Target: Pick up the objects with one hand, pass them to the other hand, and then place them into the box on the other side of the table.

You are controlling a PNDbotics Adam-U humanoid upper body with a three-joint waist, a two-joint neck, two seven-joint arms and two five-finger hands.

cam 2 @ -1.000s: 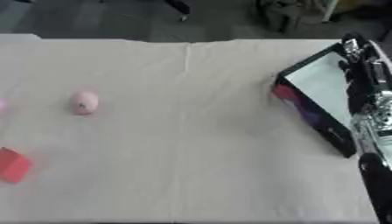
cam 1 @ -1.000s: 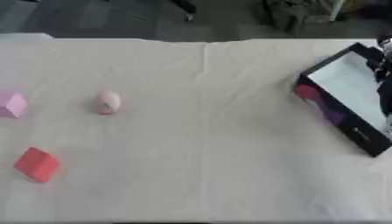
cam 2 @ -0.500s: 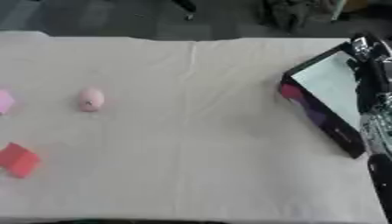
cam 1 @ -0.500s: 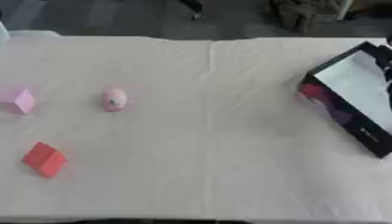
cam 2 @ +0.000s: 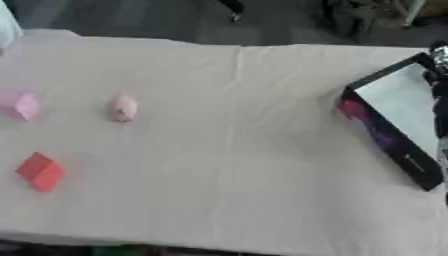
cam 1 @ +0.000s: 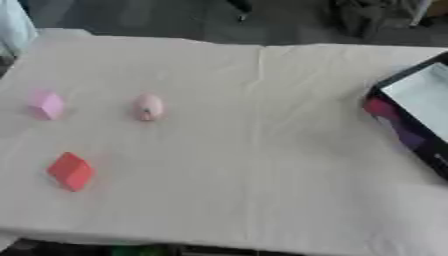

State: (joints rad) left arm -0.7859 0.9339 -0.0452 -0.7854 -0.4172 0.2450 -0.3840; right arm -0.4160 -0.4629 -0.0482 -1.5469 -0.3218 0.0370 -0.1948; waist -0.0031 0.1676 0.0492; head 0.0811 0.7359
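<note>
Three small objects lie on the left side of the cloth-covered table: a pale pink cube, a pink egg-shaped piece and a red block nearer the front. The black box with a white inside sits tilted at the right edge. In the right eye view a dark sliver of my right hand shows over the box's far right side; too little of it shows to make out its shape. My left hand appears in neither view.
The table is covered with a beige cloth with a crease down the middle. A pale object stands at the far left corner. Dark floor and clutter lie beyond the far edge.
The whole picture has shifted right, so the camera has turned left. The objects and box lie as before. My right arm now shows less at the right edge.
</note>
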